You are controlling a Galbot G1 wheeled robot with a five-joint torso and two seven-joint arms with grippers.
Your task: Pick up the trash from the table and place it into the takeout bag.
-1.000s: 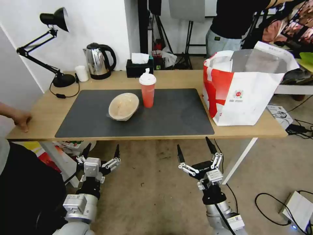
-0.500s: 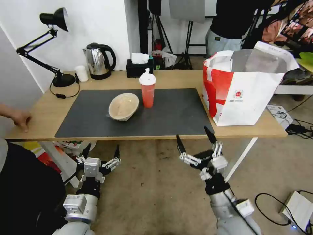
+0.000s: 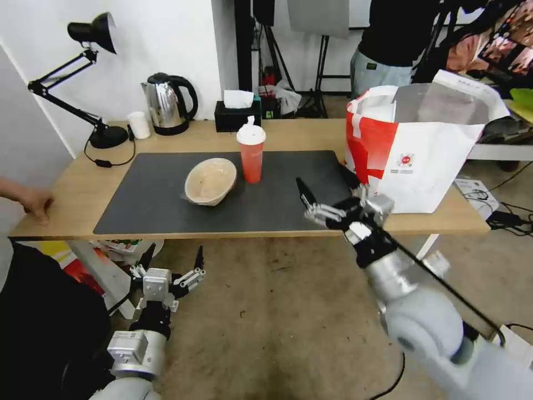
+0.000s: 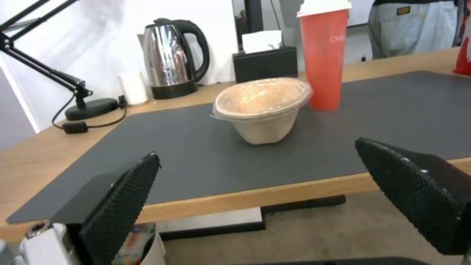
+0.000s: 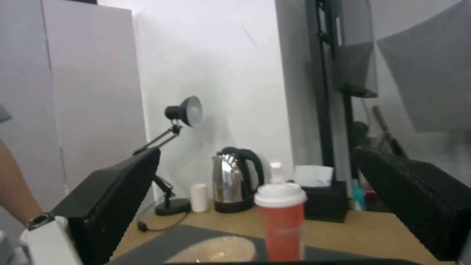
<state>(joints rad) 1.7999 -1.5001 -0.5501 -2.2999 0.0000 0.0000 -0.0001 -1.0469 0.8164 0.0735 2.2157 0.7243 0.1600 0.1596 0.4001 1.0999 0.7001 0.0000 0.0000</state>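
A: Where are we seeing the right gripper (image 3: 327, 191)?

B: We are seeing it hanging over the near right part of the dark mat (image 3: 166, 194) on the counter (image 3: 83, 183), with its jaws spread wide and nothing between them. Through the right wrist view, the red cup (image 5: 282, 224) is sitting straight ahead of those jaws, framed between the two fingers (image 5: 113, 198), and the beige paper bowl (image 5: 216, 252) is lying just beside it, low and nearer the left finger.

A: And the takeout bag (image 3: 422, 161)?

B: We are finding it standing upright on the counter just beyond the outer jaw, mouth open upward, silver lining showing.

A: What is the left gripper (image 3: 172, 261) doing?

B: It is waiting low in front of the counter edge, jaws spread as well, holding nothing. In its wrist view the bowl (image 4: 262, 108) is sitting ahead and between the jaws, on the mat, with the cup (image 4: 323, 55) touching or nearly touching its far side; we cannot tell which. The steel kettle (image 4: 172, 62) and the black tissue box (image 4: 265, 62) are standing well beyond, at the back of the counter
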